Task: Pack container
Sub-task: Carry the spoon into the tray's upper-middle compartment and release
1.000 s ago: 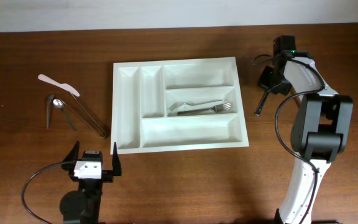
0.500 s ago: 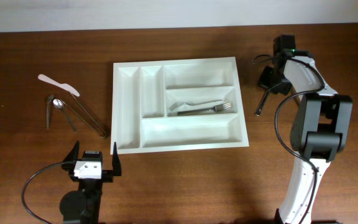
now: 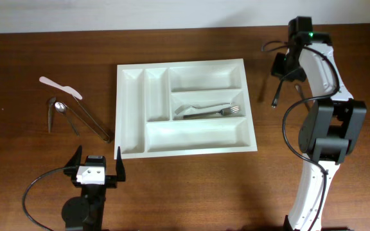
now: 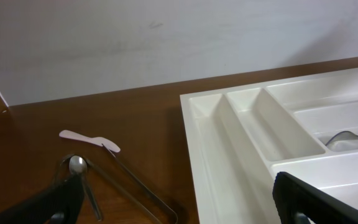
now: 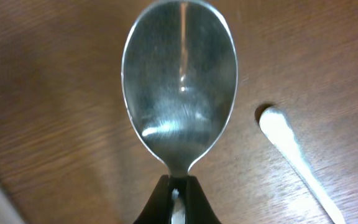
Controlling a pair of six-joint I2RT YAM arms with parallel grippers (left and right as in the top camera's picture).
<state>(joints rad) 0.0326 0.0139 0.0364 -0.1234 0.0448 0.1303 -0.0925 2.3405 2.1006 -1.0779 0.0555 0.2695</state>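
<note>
The container, a white cutlery tray, sits mid-table with a fork in its middle long compartment. Its left end fills the right of the left wrist view, rim. My right gripper hangs to the right of the tray's back corner, shut on a metal spoon. In the right wrist view the jaws pinch the neck, and the spoon bowl points away above the wood. My left gripper rests open near the front edge, with nothing between its fingers.
Left of the tray lie a white plastic knife, a small spoon and metal tongs; these also show as knife, spoon and tongs. A pale slim handle lies on the wood beside the held spoon.
My right gripper has moved toward the back of the table with the spoon, which now hangs higher and farther back. The left arm has not moved.
</note>
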